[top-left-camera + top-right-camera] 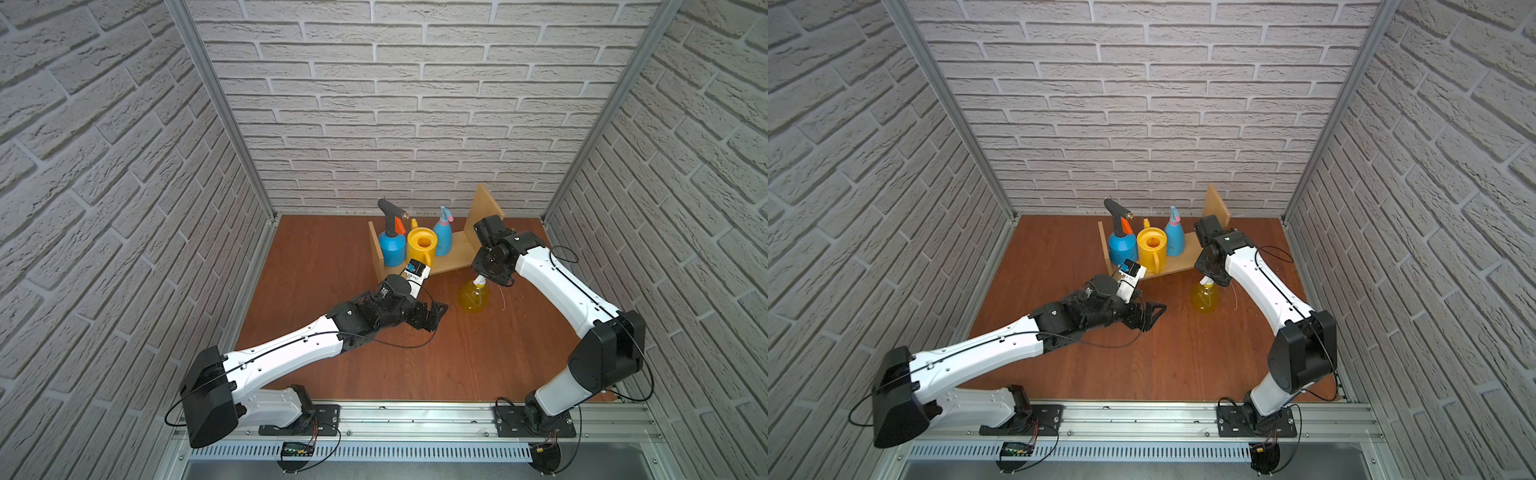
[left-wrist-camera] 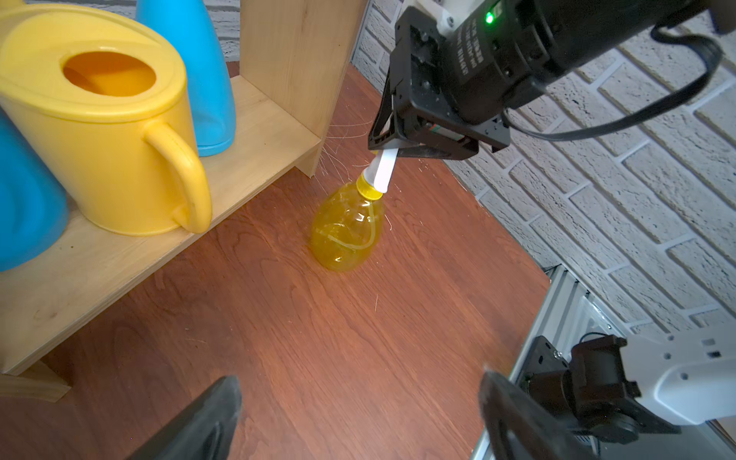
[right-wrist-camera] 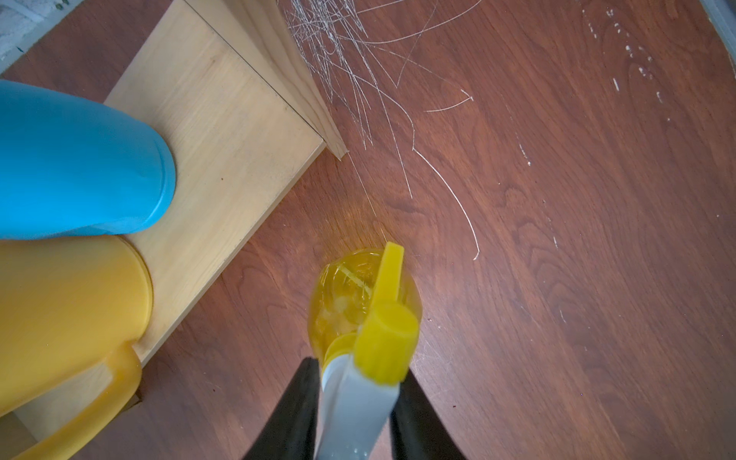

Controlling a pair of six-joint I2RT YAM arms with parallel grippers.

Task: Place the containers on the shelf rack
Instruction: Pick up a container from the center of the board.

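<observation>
We saw a reddish-brown wood-grain desk (image 1: 374, 357) closed in on three sides by white brick-pattern walls (image 1: 415, 104), with aluminium posts (image 1: 217, 104) rising at its two far corners. Thin white scratches (image 3: 358, 67) fanned across the desk's right half, one long curved line (image 3: 450, 191) among them. Along the near edge ran an aluminium rail (image 1: 415, 417), then a slotted cable duct (image 1: 415, 452) carrying a small circuit board (image 1: 296, 449) with greenish lights.

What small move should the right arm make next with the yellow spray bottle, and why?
Probably close the right claw firmly on the white spray head before lifting. Its fingers flank the head closely, but a firm pinch cannot be confirmed. The clear yellow spray bottle stands on the table, off the shelf rack.
</observation>
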